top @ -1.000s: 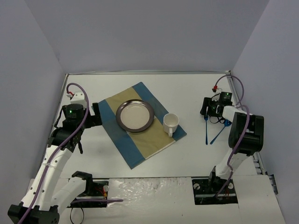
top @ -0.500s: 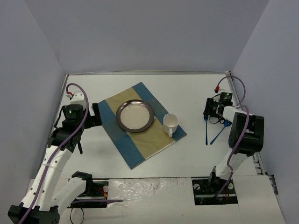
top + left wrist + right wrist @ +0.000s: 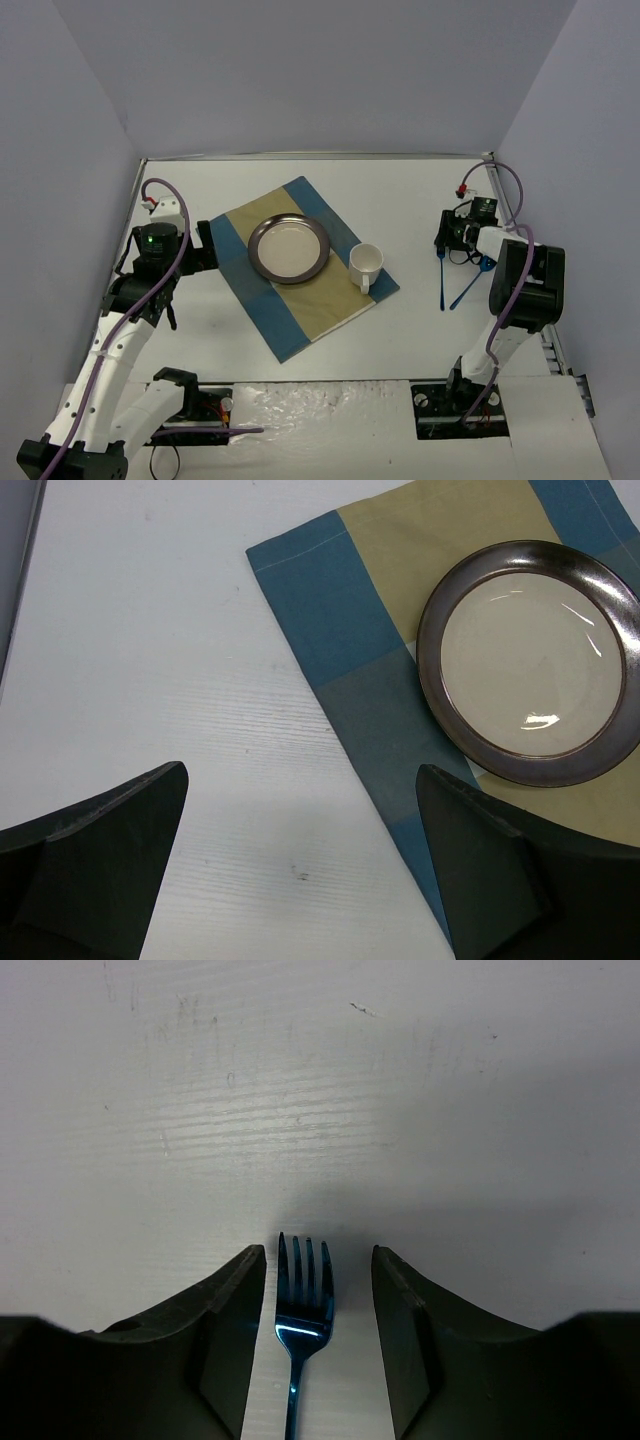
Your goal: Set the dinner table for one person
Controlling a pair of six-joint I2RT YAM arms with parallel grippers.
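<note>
The white dinner table (image 3: 400, 190) carries a blue-and-tan mat (image 3: 300, 315) with a dark-rimmed cream plate (image 3: 289, 248) and a white cup (image 3: 365, 264) on it. A blue fork (image 3: 440, 278) lies on the table at the right. In the right wrist view its tines (image 3: 302, 1295) lie between the open jaws of my right gripper (image 3: 318, 1255), nearer the left finger. From above, the right gripper (image 3: 441, 236) is low at the fork's far end. My left gripper (image 3: 205, 254) is open and empty just left of the mat (image 3: 330, 600), with the plate (image 3: 530, 660) to its right.
A second blue utensil (image 3: 468, 286) lies slanted just right of the fork. Grey walls close in the table on the left, back and right. Bare white table (image 3: 150, 680) lies under the left gripper (image 3: 300, 780).
My right gripper has narrowed its jaws over the fork's tines. The left arm, plate, cup and mat have not moved.
</note>
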